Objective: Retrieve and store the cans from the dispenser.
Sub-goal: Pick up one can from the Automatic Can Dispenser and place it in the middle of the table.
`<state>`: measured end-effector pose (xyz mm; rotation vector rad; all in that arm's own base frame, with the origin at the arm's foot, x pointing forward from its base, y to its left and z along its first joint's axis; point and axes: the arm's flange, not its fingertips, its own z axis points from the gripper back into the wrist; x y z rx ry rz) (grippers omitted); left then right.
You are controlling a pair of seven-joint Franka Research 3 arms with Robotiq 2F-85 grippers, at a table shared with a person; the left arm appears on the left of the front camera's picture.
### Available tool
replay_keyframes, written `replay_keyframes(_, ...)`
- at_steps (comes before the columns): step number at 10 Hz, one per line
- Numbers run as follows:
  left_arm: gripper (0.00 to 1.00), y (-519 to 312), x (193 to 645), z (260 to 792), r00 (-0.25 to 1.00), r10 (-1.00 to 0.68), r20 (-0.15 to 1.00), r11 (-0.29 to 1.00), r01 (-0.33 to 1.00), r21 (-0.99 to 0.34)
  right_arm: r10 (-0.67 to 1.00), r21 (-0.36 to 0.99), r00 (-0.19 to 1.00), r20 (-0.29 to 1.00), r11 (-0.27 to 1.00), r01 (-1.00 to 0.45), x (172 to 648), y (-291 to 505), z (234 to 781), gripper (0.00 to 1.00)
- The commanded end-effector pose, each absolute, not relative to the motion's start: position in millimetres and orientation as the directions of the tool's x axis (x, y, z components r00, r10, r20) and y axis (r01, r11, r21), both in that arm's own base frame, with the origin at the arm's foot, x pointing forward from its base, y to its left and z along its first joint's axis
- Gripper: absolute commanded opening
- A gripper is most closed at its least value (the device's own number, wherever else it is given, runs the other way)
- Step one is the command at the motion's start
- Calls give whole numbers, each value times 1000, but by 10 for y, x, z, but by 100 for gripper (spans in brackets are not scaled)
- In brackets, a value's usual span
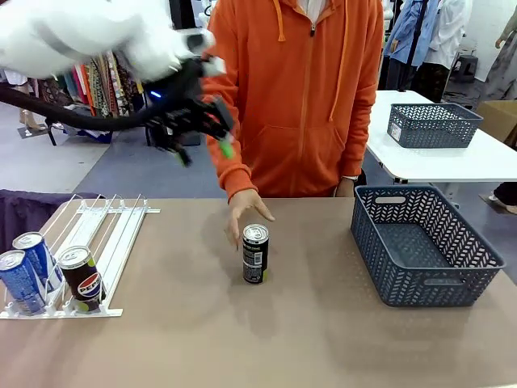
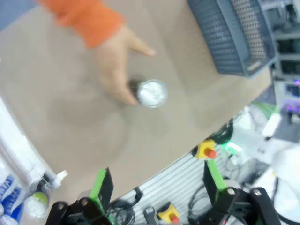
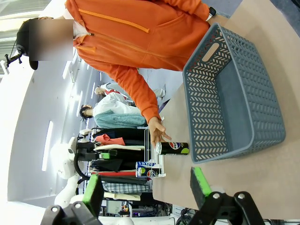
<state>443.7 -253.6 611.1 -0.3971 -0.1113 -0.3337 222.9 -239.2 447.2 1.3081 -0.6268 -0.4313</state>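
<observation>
**Both claws released above a lone black can**

The left claw (image 1: pixel 204 151) hangs in the air, its green-padded fingers (image 2: pixel 101 185) spread wide with nothing between them. Below it a slim black can with green print (image 1: pixel 255 254) stands upright, its shiny silver top facing the claw. A person's hand (image 1: pixel 246 212) in an orange sleeve is right at the can, though contact cannot be told.

Lower and to the claw's left lies the dispenser (image 1: pixel 105 234), flat white thin rails. At its near end stand two glossy blue cans (image 1: pixel 20 281) and a black logo can (image 1: pixel 82 279).

To the claw's right sits a dark grey lattice basket (image 1: pixel 428 283). The right claw (image 3: pixel 146 187) is likewise spread and empty, the basket ahead of it.

The table (image 1: pixel 242 339) is smooth matt tan, and clothes racks stand behind it.
</observation>
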Motion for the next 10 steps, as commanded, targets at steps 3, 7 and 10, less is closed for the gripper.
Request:
replay_keyframes(3,100,269,3879,6198,991,86,106,702,15,-712,-619,973,762,190,221,-63,2214,-2405,4498,100)
replay_keyframes(7,100,1504,3370,5204,952,287,107,179,56,-982,-619,973,762,190,221,-63,2214,-2405,4498,100)
replay_keyframes(10,100,1647,3259,5366,950,298,97,282,10,-959,-619,973,762,190,221,-63,2214,-2405,4498,100)
